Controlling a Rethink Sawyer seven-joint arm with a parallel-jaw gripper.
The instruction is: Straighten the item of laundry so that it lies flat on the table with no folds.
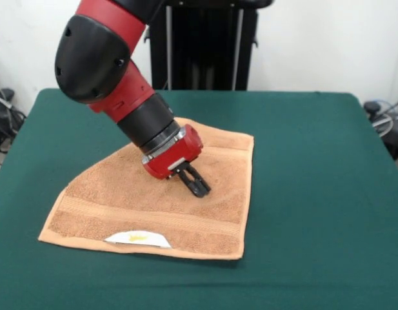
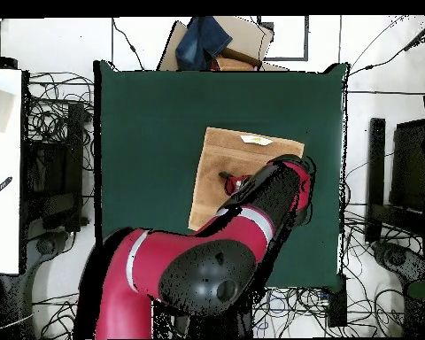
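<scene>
1. The towel (image 1: 166, 203) lies on the green table (image 1: 315, 161), around the middle of the cloth surface, with bare green on every side of it.
2. In the front view its near edge and right edge are straight, and the right far corner is square. The left far corner is missing from the outline: the left side runs as a long slant from the near left corner up toward the arm, so the shape is not a full rectangle there.
3. A white label with a yellow mark (image 1: 138, 239) sits on the towel at its near edge, about midway along. A woven band runs parallel to that edge just behind the label.
4. The red and black arm (image 1: 115, 71) comes down from the upper left of the front view and tilts toward the towel's centre.
5. The gripper (image 1: 197, 186) has its dark tips down on the towel, touching the cloth near its middle. The tips appear pressed close together, with no gap showing between them, and no cloth is seen lifted between them.
6. From overhead, the towel (image 2: 225, 159) lies right of the table's centre, the arm (image 2: 251, 221) covering its lower right part.
</scene>
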